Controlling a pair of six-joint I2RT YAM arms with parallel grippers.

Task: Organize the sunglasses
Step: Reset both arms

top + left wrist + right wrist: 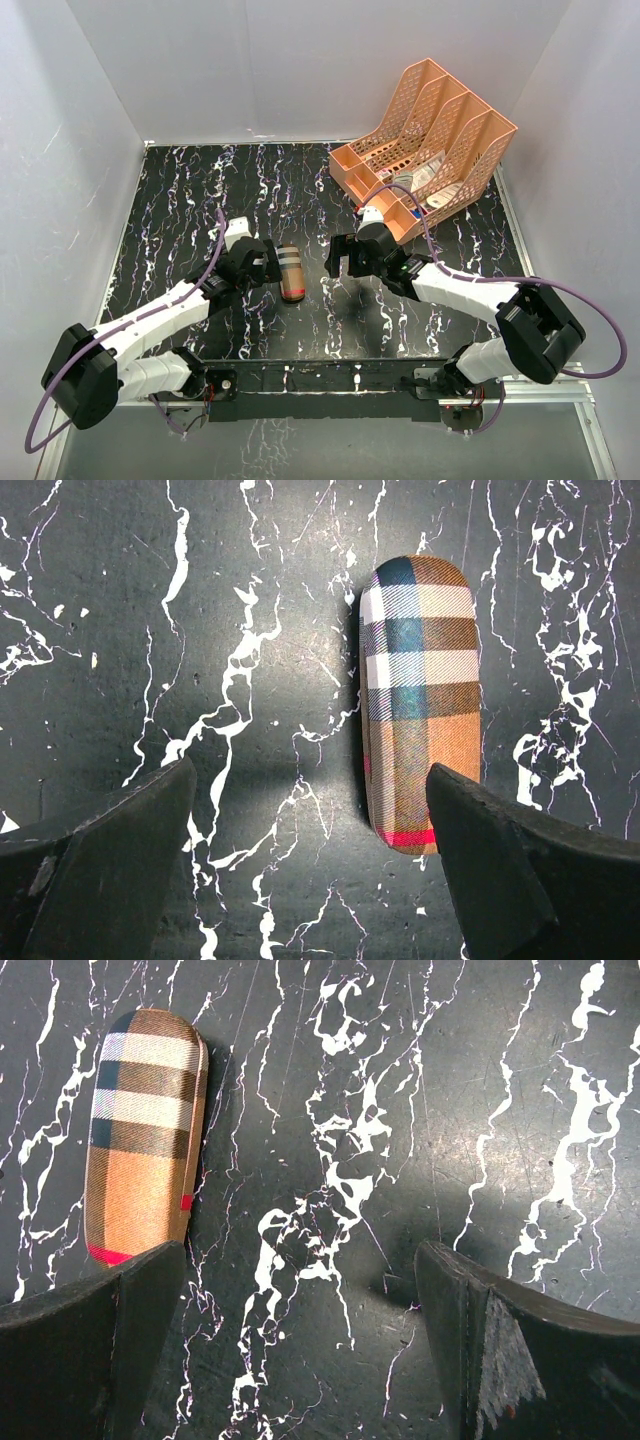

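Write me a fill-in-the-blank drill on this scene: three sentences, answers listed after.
1. The plaid case lies ___ on the black marbled table, between the two arms.
2. The left tool and the right tool both stand ___, holding nothing.
3. The orange file rack stands at the table's far ___ corner.
Missing words: closed; open; right.

Sunglasses hidden from view, closed plaid case (pixel 291 273) flat on table (pixel 200 190)
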